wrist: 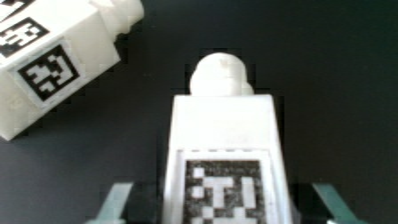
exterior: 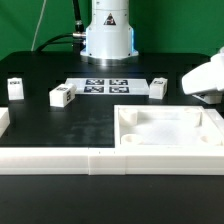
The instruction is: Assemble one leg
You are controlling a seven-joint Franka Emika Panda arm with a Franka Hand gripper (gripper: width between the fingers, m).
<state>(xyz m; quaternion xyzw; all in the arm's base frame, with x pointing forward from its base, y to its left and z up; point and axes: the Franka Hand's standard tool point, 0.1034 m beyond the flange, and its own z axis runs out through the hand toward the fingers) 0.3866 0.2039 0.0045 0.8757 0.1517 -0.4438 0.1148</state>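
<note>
The gripper (wrist: 222, 205) set its jaws astride a leg (wrist: 224, 125) — apparently to carry it to the tray (exterior: 121, 124) — though whether they pinched it was unclear.

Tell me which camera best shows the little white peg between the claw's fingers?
The wrist view: the leg fills the frame between the claw's fingers, its rounded tip and square tag plain. The exterior view shows the blurred claw at its right edge; only part of that leg can be made out there.

white leg (wrist: 226, 120), black-and-white tag (wrist: 222, 188), black table (wrist: 338, 60)
</note>
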